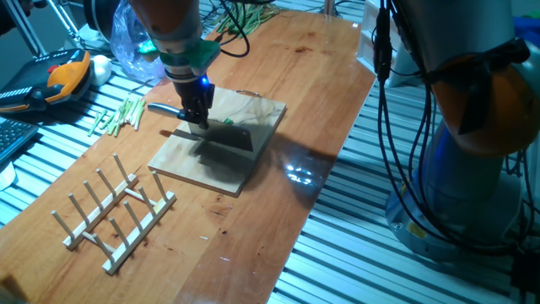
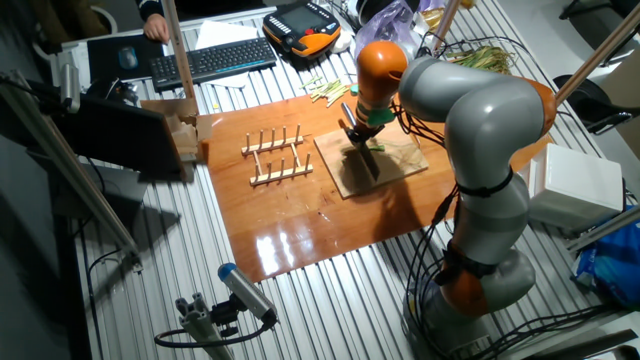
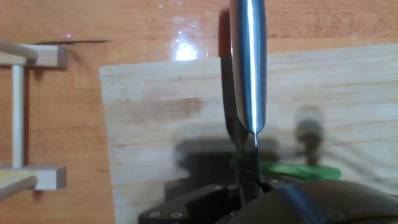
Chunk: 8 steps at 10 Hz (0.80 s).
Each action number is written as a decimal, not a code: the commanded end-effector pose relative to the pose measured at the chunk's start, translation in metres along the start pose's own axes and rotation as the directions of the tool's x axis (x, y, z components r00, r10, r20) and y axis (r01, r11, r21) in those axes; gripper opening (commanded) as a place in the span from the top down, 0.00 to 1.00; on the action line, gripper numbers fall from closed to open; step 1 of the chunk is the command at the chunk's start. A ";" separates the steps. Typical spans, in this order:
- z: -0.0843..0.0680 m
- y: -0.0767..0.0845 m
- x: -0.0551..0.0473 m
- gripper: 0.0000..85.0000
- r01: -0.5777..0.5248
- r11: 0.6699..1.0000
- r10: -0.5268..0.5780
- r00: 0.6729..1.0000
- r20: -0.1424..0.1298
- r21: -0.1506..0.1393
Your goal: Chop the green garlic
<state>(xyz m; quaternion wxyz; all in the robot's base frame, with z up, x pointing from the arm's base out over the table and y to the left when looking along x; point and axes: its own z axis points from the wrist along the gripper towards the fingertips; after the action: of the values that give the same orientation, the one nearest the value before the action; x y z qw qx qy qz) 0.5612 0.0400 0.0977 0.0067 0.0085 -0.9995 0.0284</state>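
Observation:
The green garlic point(image 3: 298, 169) is a thin bright-green stalk lying on the pale wooden cutting board point(image 3: 155, 124). My gripper point(image 3: 249, 186) is shut on a knife point(image 3: 249, 62), whose blade runs across the stalk near its left end. In one fixed view the gripper point(image 1: 198, 105) stands over the board point(image 1: 194, 165). The knife's handle sticks out to the left and the dark blade point(image 1: 218, 137) lies low on the board, with the green garlic point(image 1: 226, 122) just beyond it. From the other fixed view, the stalk shows just beside the knife point(image 2: 367, 158) blade.
A wooden peg rack point(image 1: 114, 211) stands in front of the board on the brown table point(image 1: 270, 236). Pale yellowish stalk sticks point(image 1: 118, 114) lie to the left. A plastic bag point(image 1: 135, 42) and leafy greens point(image 1: 245, 17) are at the back.

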 end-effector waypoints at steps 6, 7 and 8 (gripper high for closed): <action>0.007 -0.013 0.010 1.00 0.020 1.000 -0.020 1.000 0.009 0.006; 0.007 -0.012 0.010 1.00 0.017 1.000 -0.017 1.000 0.009 0.006; 0.008 -0.012 0.010 1.00 0.017 1.000 -0.017 1.000 0.009 0.006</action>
<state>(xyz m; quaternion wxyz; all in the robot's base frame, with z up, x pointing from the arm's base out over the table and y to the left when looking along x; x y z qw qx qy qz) 0.5527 0.0274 0.0903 0.0017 0.0174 -0.9994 0.0309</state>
